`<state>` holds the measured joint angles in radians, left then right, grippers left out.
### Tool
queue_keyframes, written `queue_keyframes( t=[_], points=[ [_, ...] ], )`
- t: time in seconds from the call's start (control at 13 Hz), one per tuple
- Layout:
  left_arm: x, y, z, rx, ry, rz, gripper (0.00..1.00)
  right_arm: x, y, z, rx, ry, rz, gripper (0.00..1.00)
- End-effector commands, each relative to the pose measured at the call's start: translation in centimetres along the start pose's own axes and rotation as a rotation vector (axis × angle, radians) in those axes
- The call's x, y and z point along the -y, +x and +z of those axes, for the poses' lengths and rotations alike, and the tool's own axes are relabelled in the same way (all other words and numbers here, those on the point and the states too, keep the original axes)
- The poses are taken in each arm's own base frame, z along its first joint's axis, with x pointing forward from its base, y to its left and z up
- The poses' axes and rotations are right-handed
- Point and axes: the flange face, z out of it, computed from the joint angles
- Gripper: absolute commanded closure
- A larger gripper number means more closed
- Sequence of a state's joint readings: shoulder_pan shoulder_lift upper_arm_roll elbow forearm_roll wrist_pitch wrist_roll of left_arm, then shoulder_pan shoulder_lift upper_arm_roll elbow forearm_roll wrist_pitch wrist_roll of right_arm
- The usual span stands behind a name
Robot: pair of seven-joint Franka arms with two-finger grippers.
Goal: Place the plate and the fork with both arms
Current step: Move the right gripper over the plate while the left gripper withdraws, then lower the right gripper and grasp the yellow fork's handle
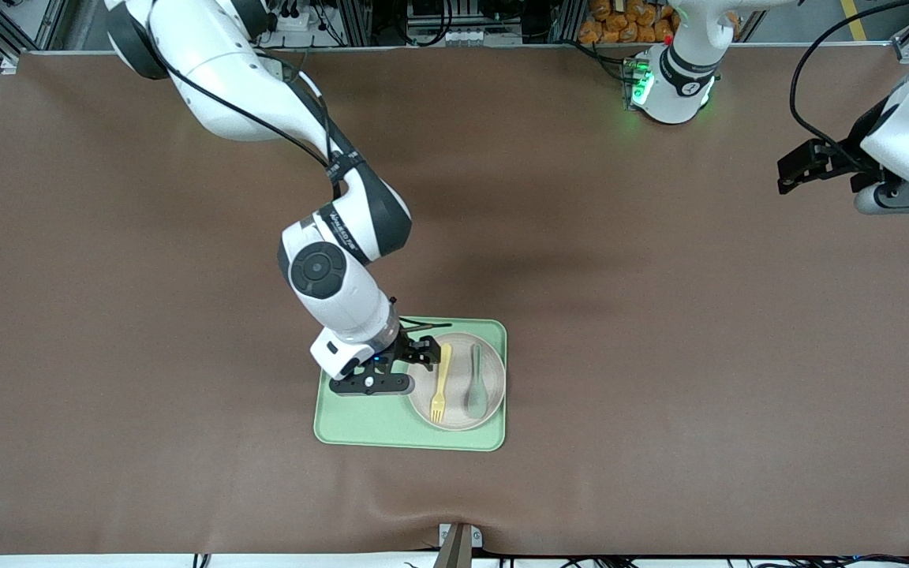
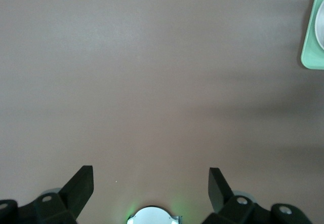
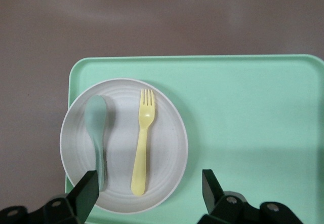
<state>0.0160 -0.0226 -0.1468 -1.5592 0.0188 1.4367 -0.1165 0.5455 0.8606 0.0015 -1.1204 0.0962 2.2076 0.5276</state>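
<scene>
Brown cloth covers the whole table, and a light green tray lies on it near the front edge, about midway along.

On the tray, the plate fills the end toward the left arm, close to that short edge and to both long edges. The fork lies on the plate with its long axis running from the robots toward the front camera, tines at the nearer end and handle at the farther end. A grey-green spoon lies beside it, roughly parallel and apart from it, on the side toward the left arm, bowl nearer the camera. The rest of the tray, toward the right arm's end, is bare green.

The right gripper hangs well above the tray at the plate's farther rim, beside the fork's handle. In its wrist view, its fingers are spread wide with the fork's handle end between them, and they grip nothing.

The left gripper waits in the air over bare cloth at its own end of the table, well apart from the tray, fingers spread and empty.
</scene>
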Motion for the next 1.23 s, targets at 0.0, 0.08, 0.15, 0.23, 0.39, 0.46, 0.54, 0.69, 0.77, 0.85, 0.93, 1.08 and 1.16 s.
queue_keyframes(
  t=[0.0, 0.08, 0.15, 0.23, 0.39, 0.46, 0.54, 0.69, 0.77, 0.85, 0.93, 1.08, 1.16],
  points=[
    [-0.9, -1.2, -1.2, -0.004, 0.019, 0.038, 0.0, 1.8, -0.6, 2.4, -0.015, -0.045, 0.018, 0.1],
    [-0.5, -1.2, -2.4, -0.03, 0.019, 0.029, 0.0, 2.2, -1.2, 3.8, -0.01, -0.057, 0.017, 0.11],
    [-0.6, -1.5, -1.9, -0.002, 0.023, 0.012, 0.0, 2.8, -1.5, 4.7, -0.015, -0.062, 0.029, 0.17],
    [-0.6, -1.3, -1.3, 0.029, 0.03, 0.005, 0.0, 3.4, -2.1, 5.7, -0.015, -0.073, 0.033, 0.24],
    [0.0, -1.2, -1.2, 0.032, 0.016, 0.007, 0.0, 3.3, -2.3, 6.2, -0.016, -0.088, 0.033, 0.27],
    [0.0, -1.1, -1.2, 0.03, 0.017, 0.009, 0.0, 3.7, -2.8, 6.9, -0.013, -0.091, 0.024, 0.31],
    [-0.3, -1.1, -1.3, 0.024, 0.015, 0.013, 0.0, 3.8, -3.1, 7.9, -0.01, -0.097, 0.03, 0.31],
    [-0.5, -0.5, -1.5, -0.021, 0.01, 0.017, 0.0, 4.1, -3.1, 8.7, -0.02, -0.091, 0.039, 0.31],
    [-0.4, -0.3, -1.8, -0.04, 0.01, 0.015, 0.0, 4.2, -3.1, 8.9, -0.022, -0.089, 0.038, 0.31],
    [-0.3, -0.2, -1.7, -0.045, 0.01, 0.012, 0.0, 4.2, -3.0, 8.9, -0.029, -0.083, 0.037, 0.32],
    [0.0, 0.3, -1.6, -0.053, 0.004, 0.007, 0.0, 4.2, -3.0, 9.2, -0.034, -0.081, 0.042, 0.35],
    [-0.2, 0.4, -1.7, -0.066, 0.004, 0.01, 0.0, 4.4, -3.3, 9.8, -0.037, -0.077, 0.05, 0.36],
    [-0.2, 0.5, -1.8, -0.07, 0.002, 0.01, 0.0, 4.3, -3.4, 10.4, -0.043, -0.074, 0.05, 0.37]
  ],
)
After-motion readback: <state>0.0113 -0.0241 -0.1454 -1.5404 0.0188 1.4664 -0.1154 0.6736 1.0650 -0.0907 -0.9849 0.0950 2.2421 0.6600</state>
